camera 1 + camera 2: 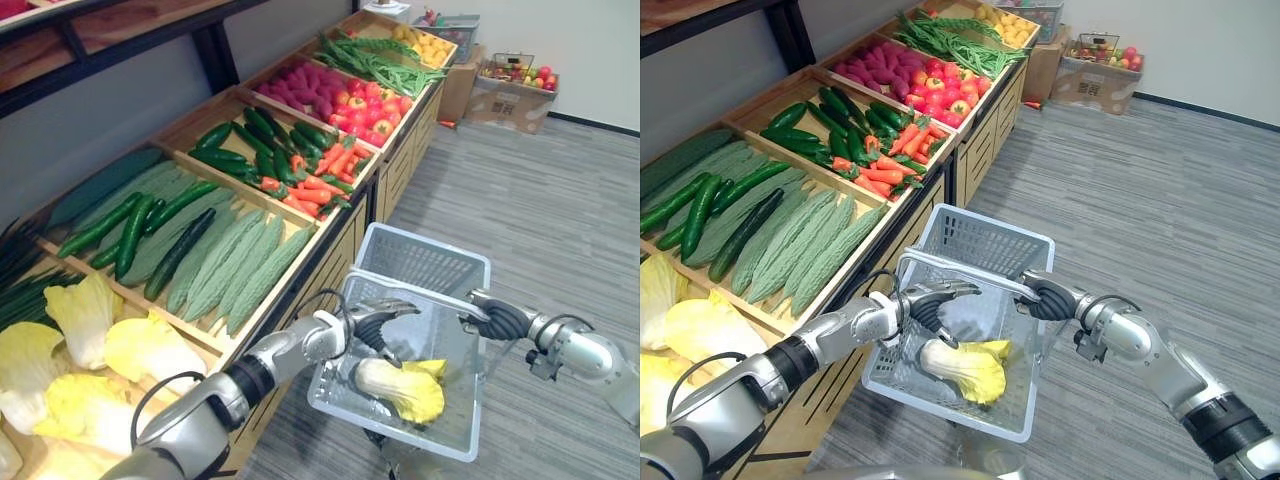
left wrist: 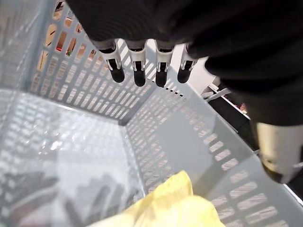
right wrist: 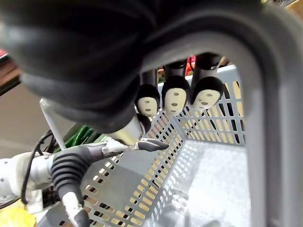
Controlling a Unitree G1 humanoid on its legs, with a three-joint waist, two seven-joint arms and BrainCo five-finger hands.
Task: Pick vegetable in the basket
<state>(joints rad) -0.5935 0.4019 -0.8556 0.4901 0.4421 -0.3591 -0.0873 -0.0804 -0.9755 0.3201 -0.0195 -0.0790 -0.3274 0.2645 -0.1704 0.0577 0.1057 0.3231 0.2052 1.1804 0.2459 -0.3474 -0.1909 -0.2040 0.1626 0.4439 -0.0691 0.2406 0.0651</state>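
A pale grey plastic basket (image 1: 420, 258) hangs beside the vegetable shelf. My right hand (image 1: 498, 320) is shut on its handle (image 1: 440, 293); in the right wrist view its fingers (image 3: 175, 97) curl round the grey bar (image 3: 258, 104). A yellow-white napa cabbage (image 1: 400, 388) lies on the basket's floor. My left hand (image 1: 375, 325) hovers open just above it, inside the basket's rim, holding nothing. In the left wrist view its straight fingers (image 2: 137, 71) point at the basket's wall (image 2: 85, 137), with the cabbage (image 2: 175, 208) below them.
To my left, the wooden shelf holds crates of napa cabbages (image 1: 80, 340), bitter gourds (image 1: 235, 265), cucumbers (image 1: 140, 225), carrots (image 1: 320, 175), peppers (image 1: 370, 105) and green beans (image 1: 380, 60). A cardboard box (image 1: 510, 100) with fruit stands far right. Grey floor (image 1: 560, 220) lies open on the right.
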